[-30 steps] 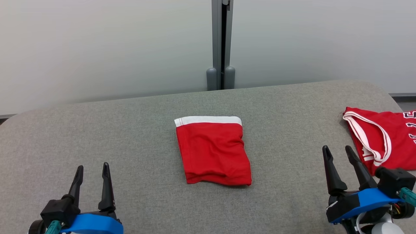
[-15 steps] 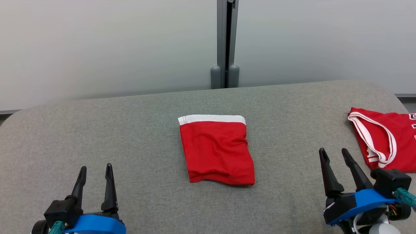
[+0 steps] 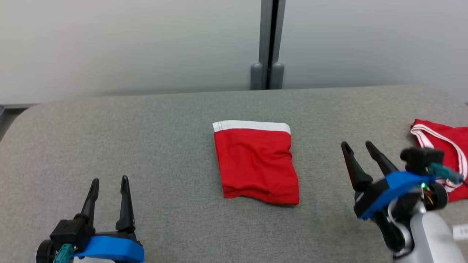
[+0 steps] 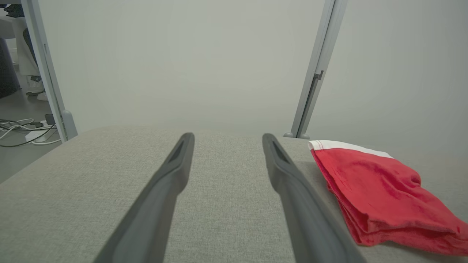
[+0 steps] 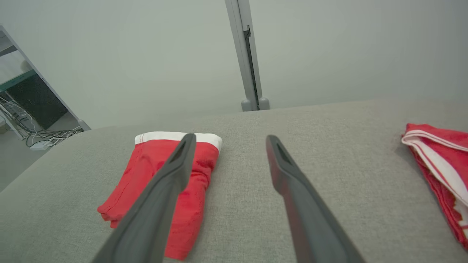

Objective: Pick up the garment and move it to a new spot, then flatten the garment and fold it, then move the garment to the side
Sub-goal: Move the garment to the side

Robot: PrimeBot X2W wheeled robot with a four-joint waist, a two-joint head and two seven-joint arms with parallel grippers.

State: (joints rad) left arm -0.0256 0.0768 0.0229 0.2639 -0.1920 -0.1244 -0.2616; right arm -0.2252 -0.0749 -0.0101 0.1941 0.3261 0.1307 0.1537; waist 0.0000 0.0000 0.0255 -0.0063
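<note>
Head cam has swung left, so the whole scene sits further right in view (the things themselves didn't move). R gripper point(image 3: 355, 144) has shifted in from the padded top's point(image 3: 164, 128) right edge twd the folded red shorts point(image 3: 256, 162), away from the jersey point(image 3: 449, 146); its pale forearm point(image 3: 435, 233) now shows.

Both grippers bore two long, tapering black fingers point(image 3: 126, 204) on a blocky black base. Behind the left gripper point(image 3: 110, 179) sat a bright blue band point(image 3: 109, 249) and a teal connector point(image 3: 63, 252). The right gripper point(image 3: 356, 144) wore the same blue, with a teal plug point(image 3: 444, 171), a small green light point(image 3: 423, 186), thin red and yellow wires point(image 3: 427, 199) and a pale grey forearm point(image 3: 435, 237).
</note>
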